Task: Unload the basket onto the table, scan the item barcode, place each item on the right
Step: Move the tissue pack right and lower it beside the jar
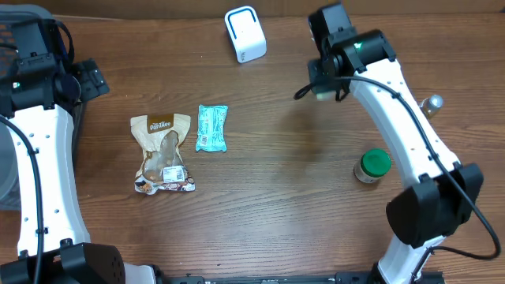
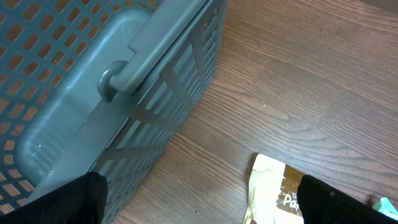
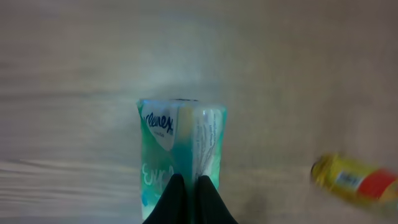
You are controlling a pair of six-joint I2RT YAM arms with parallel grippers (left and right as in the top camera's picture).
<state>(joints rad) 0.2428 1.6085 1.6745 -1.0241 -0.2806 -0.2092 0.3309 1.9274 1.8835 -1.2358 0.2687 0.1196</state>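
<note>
Since your right gripper [image 3: 188, 182] pinches the teal plastic Kleenex tissue pack [image 3: 180, 137] by its edge only (left gripper [image 2: 202, 186] gapes empty), fast swings twd the white box scanner [image 1: 245, 34] could drop it.

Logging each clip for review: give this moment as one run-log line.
right gripper: shut on green Kleenex tissue pack | left gripper: open, by grey plastic basket | white box-shaped scanner: on table

snack bag [image 1: 162, 154] lies just left of wipes packet [image 1: 211, 128], jar [image 1: 372, 166] well right.
</note>
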